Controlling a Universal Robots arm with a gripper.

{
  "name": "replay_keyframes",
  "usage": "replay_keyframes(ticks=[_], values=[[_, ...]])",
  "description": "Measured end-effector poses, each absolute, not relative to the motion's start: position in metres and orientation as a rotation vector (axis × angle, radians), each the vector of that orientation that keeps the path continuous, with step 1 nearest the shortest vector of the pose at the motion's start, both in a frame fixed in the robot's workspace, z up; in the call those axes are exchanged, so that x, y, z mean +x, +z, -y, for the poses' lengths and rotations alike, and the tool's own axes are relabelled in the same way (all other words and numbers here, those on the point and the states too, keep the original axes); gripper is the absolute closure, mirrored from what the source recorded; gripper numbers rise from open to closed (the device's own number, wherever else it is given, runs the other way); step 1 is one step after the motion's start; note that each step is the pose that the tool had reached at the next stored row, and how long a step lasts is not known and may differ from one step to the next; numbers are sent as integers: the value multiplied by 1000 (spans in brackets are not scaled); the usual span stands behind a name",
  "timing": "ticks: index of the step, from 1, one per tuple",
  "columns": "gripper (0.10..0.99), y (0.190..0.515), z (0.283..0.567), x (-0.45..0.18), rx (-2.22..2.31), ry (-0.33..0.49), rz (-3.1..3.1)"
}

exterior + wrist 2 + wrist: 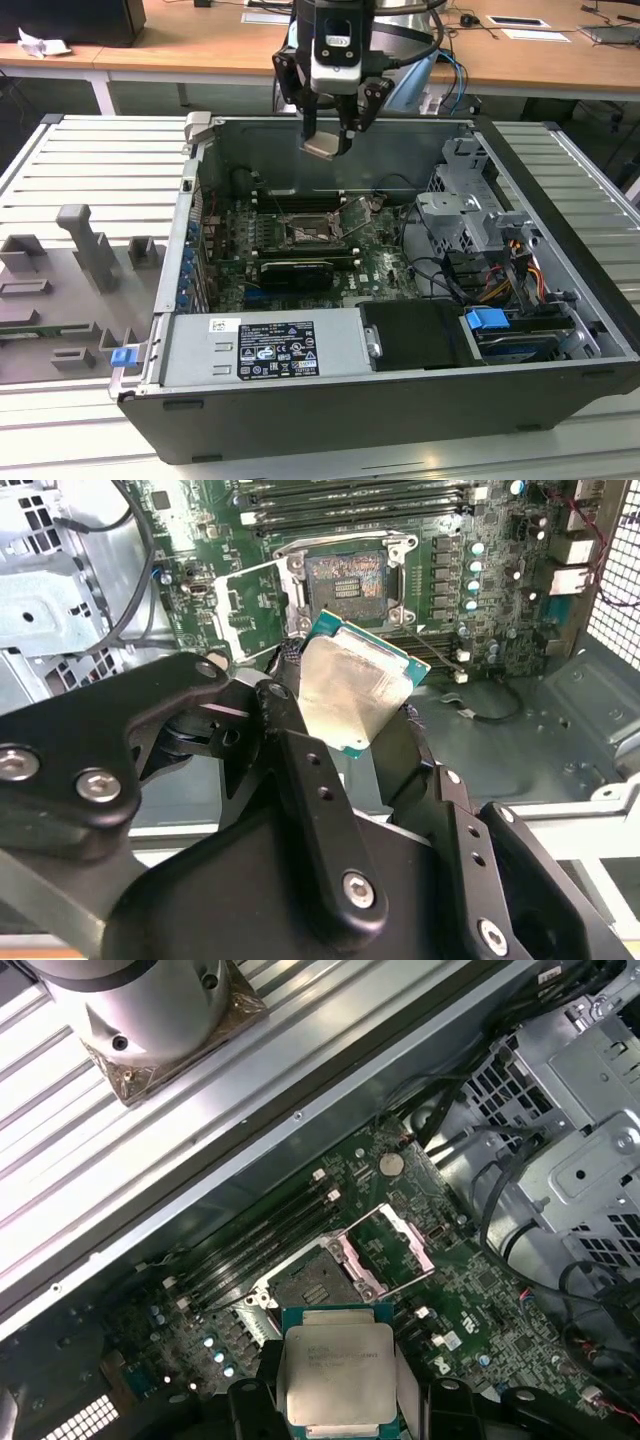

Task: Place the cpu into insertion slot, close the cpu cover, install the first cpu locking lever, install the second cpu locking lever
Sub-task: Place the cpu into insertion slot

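the pincer (329, 138) grips the cpu (321, 149), tilted, high above the insertion slot (303, 232) in the open case (330, 425).

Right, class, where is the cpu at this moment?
In the exterior view, the gripper holds the cpu above the open computer case, clear of the insertion slot below.

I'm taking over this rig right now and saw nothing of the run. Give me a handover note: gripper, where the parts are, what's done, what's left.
Gripper: shut on the cpu, holding it tilted in the air above the open computer case.
Insertion slot: empty, on the green board below the cpu.
Cpu cover: swung open beside the slot.
Done: the cpu is in the grip, over the case.
Left: the cpu is not yet seated, the cover is not yet closed, and the two locking steps are not done.
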State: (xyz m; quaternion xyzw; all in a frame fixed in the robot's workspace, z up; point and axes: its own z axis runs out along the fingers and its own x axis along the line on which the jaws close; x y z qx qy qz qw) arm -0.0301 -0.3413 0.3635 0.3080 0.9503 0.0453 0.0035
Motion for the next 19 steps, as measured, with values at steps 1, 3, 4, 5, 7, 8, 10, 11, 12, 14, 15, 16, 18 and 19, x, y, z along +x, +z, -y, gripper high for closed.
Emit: replay_keyframes(ticks=[1,3,4,5,7,8,10,11,12,14,15,16,18,19], values=[[557,363,341,-30,968,142,-2978],[557,362,341,-30,1013,142,-2962],[557,362,341,-30,1046,142,-2949],[557,362,341,-30,1070,141,-2940],[557,361,341,-30,1137,141,-2912],[557,361,341,-30,1156,141,-2904],[557,360,341,-30,1236,140,-2868],[557,360,341,-30,1267,140,-2853],[557,359,341,-30,1294,139,-2841],[557,359,341,-30,1347,139,-2814],[557,359,341,-30,1376,138,-2799],[557,358,341,-30,1419,138,-2776],[557,357,341,-30,1491,137,-2735],[557,356,341,-30,1514,136,-2721]])
